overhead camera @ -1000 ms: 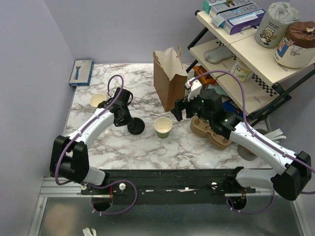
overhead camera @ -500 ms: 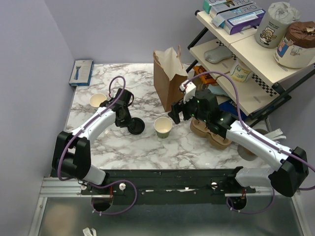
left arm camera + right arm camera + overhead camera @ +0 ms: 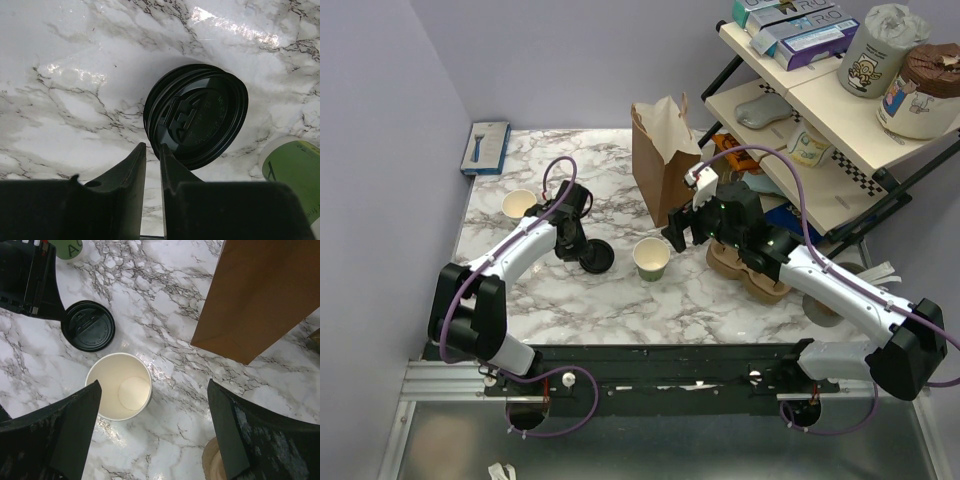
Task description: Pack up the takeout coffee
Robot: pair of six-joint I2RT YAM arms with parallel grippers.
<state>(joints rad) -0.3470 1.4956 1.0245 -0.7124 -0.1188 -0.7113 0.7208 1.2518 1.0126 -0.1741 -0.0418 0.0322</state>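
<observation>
The right arm (image 3: 820, 275) has edged left, so the right gripper (image 3: 680, 232) now hangs just above and right of the open cup (image 3: 651, 257) at mid-frame. Its jaws are spread wide, a finger showing either side of the cup in the wrist view, and it has hold of nothing. The left gripper (image 3: 152, 147), clamped a second ago, has parted a sliver and grips nothing. The lid (image 3: 596, 258) lies flat on the marble (image 3: 620, 300) just past its tips, immediately left of the cup. The coffee looks uncapped and unbagged, the bag (image 3: 663, 160) standing behind it. The left arm (image 3: 515, 250) reaches in from lower left, wrist pitched down at the lid.
</observation>
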